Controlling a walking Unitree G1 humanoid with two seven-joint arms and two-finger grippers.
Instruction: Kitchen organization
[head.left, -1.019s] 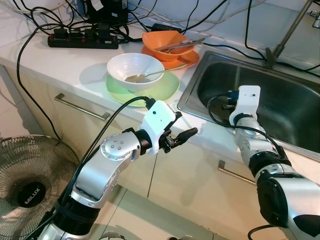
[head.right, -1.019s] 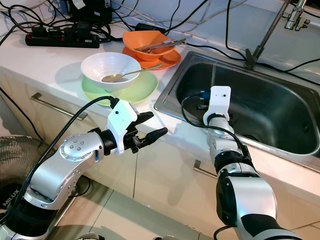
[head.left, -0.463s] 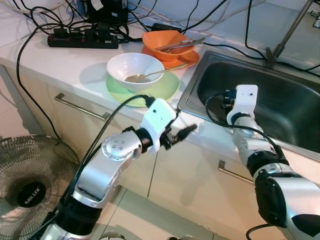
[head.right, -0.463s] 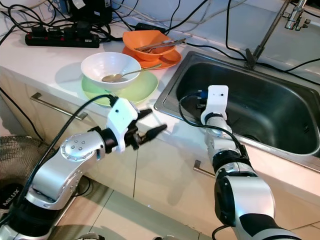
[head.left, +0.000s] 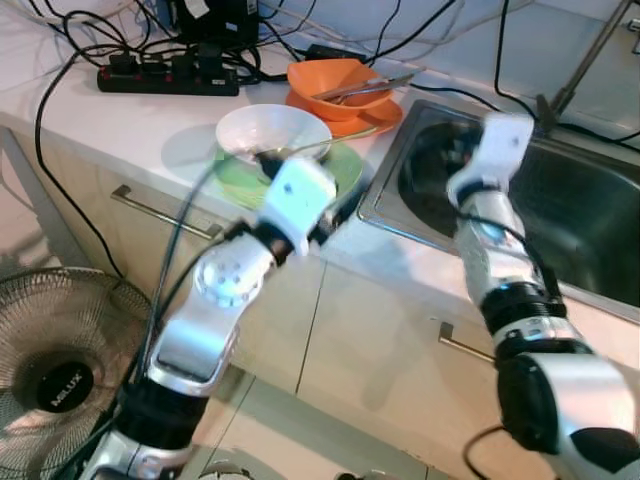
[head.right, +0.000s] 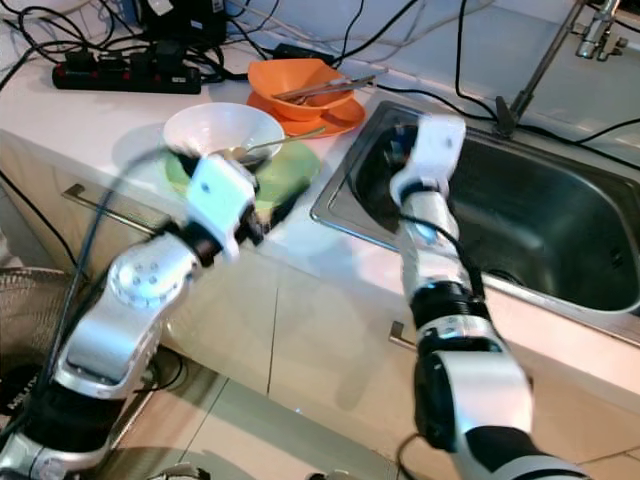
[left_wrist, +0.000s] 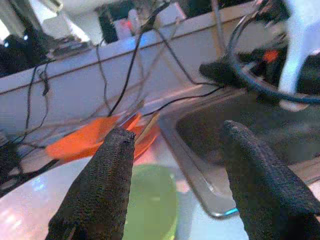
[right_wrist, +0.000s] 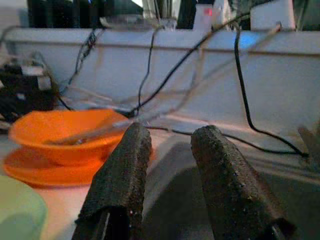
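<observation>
A white bowl (head.left: 268, 128) with a spoon (head.left: 322, 145) in it sits on a green plate (head.left: 343, 168) on the counter. Behind it an orange bowl (head.left: 335, 76) holding metal utensils rests on an orange plate (head.left: 378, 114). My left gripper (left_wrist: 177, 129) is open and empty, blurred, at the counter's front edge just before the green plate. My right gripper (right_wrist: 172, 131) hangs over the left part of the steel sink (head.left: 585, 225). Its fingers stand a little apart with nothing between them and point toward the wall behind the sink.
A black power strip (head.left: 165, 77) with many cables lies at the back left of the counter. The faucet stem (head.left: 585, 60) rises behind the sink. Cabinet fronts with bar handles (head.left: 165, 212) are below. A floor fan (head.left: 60, 375) stands at lower left.
Both arms have swung up and toward the counter. The left gripper rose from in front of the cabinet to the plate's edge. The right gripper lifted from the sink's front rim to above the basin.
</observation>
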